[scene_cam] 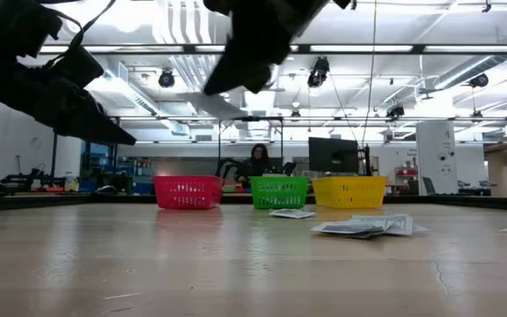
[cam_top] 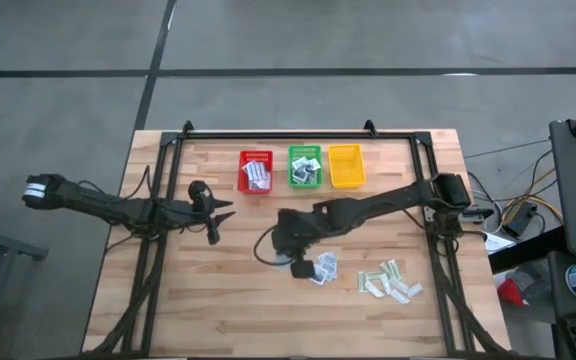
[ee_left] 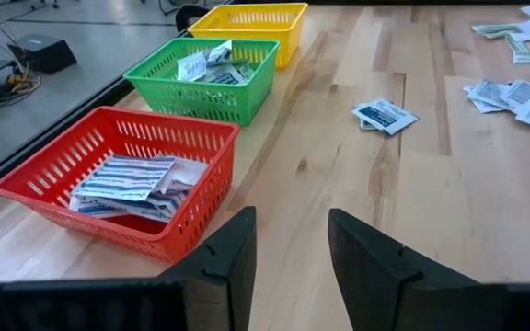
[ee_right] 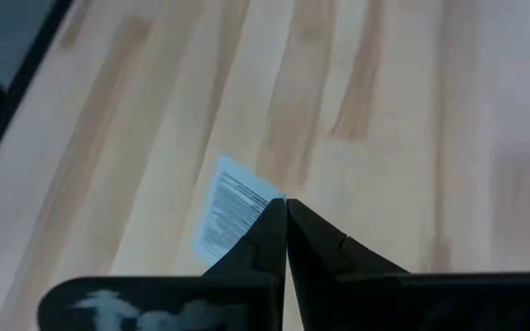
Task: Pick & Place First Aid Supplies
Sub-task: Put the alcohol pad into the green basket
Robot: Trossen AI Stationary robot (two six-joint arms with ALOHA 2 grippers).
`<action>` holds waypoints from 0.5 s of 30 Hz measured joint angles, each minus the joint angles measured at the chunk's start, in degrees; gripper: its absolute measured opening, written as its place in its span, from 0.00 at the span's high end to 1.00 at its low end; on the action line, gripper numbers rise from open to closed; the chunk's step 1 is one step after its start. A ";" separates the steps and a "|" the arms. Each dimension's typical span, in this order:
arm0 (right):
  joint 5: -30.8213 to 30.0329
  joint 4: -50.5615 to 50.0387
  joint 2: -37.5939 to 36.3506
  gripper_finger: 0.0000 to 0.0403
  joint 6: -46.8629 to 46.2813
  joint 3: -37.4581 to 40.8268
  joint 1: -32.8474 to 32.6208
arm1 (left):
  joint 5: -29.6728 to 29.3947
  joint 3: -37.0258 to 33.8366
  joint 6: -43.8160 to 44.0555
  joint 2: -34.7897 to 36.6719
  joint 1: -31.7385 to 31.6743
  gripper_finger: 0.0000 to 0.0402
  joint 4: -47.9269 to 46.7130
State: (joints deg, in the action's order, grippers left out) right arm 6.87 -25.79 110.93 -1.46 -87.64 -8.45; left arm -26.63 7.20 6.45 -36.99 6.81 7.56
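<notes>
My right gripper [ee_right: 286, 216] is over the middle of the table [cam_top: 290, 250], shut on a small square white-blue packet with printed lines [ee_right: 230, 207], above the wood. More small square white-blue packets [cam_top: 320, 266] lie flat just right of it, and pale green-beige strips [cam_top: 390, 281] lie farther right. My left gripper [ee_left: 291, 246] is open over the table's left part [cam_top: 213, 215], pointing toward the baskets and touching nothing. The red basket [ee_left: 122, 179] holds striped oblong packets, and the green basket [ee_left: 208, 74] holds small square ones. My right gripper pinches the white packet by one corner [ee_right: 263, 204] between its two fingertips, coming from above and slanting down. The packet is lifted clear of the table; in the low view it hangs tilted under the fingers [scene_cam: 216, 103].
Three baskets stand in a row at the table's far edge: red [cam_top: 255, 171], green [cam_top: 305, 166], yellow [cam_top: 346, 165]. A lone packet [ee_left: 385, 116] lies on the wood between the baskets and the pile. A black frame [cam_top: 268, 134] borders the table. A person [scene_cam: 258, 160] sits beyond the far edge.
</notes>
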 joint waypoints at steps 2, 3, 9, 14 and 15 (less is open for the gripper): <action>-0.30 2.39 0.14 0.98 -0.34 0.00 0.54 | 0.00 -0.02 0.02 0.00 -0.02 0.67 0.51; -1.04 3.41 0.24 0.98 -0.74 0.00 0.77 | 0.00 -0.02 0.02 0.00 0.00 0.67 1.11; -4.22 5.18 1.27 0.98 -4.14 0.00 2.23 | 0.02 0.00 0.04 0.02 0.00 0.67 3.04; -4.29 5.25 1.64 0.98 -4.11 0.00 2.76 | 0.00 -0.02 0.03 0.02 -0.02 0.67 4.99; -4.23 5.26 1.64 0.98 -3.66 0.00 2.74 | 0.00 -0.02 0.03 0.02 -0.01 0.67 5.18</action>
State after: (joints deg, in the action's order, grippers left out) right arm 2.63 -20.53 112.57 -5.12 -87.64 -5.72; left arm -26.63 7.18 6.48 -36.97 6.79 12.74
